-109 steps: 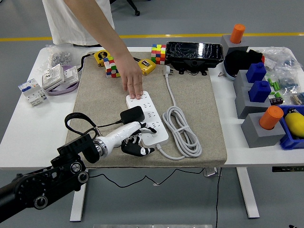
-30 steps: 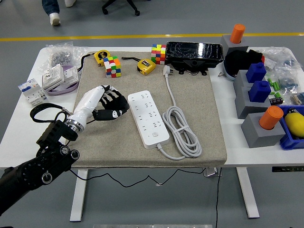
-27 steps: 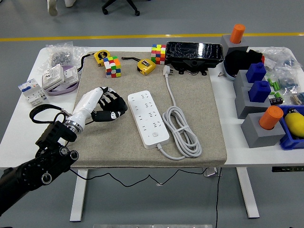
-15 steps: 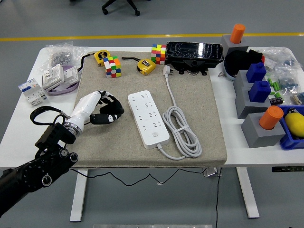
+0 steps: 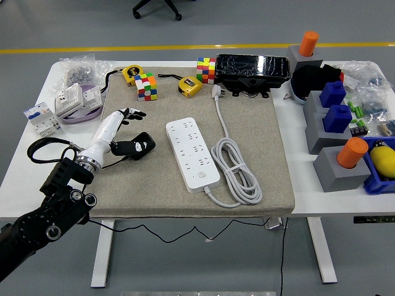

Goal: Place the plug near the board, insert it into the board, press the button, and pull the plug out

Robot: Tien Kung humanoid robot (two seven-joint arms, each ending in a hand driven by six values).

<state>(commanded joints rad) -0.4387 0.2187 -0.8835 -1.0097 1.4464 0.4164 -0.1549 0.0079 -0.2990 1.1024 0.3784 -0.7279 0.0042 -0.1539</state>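
Note:
The black plug (image 5: 134, 147) lies on the tan mat (image 5: 247, 111), left of the white power board (image 5: 192, 154) and apart from it. Its black cable runs back under my left arm. My left hand (image 5: 121, 119) is just up and left of the plug with the fingers spread, holding nothing. The board lies lengthwise in the mat's middle with its button near the front end. Its white cord (image 5: 237, 169) is coiled to its right. My right arm is out of view.
Tape measures (image 5: 190, 86), colour cubes (image 5: 146, 86) and a black box (image 5: 252, 69) line the mat's far edge. White sockets (image 5: 77, 98) sit at the far left. Grey blocks with blue and orange pieces (image 5: 336, 120) stand at the right.
My left hand carried the plug from the board to the mat's left, then opened. The plug now lies free. The person's hand has left the board.

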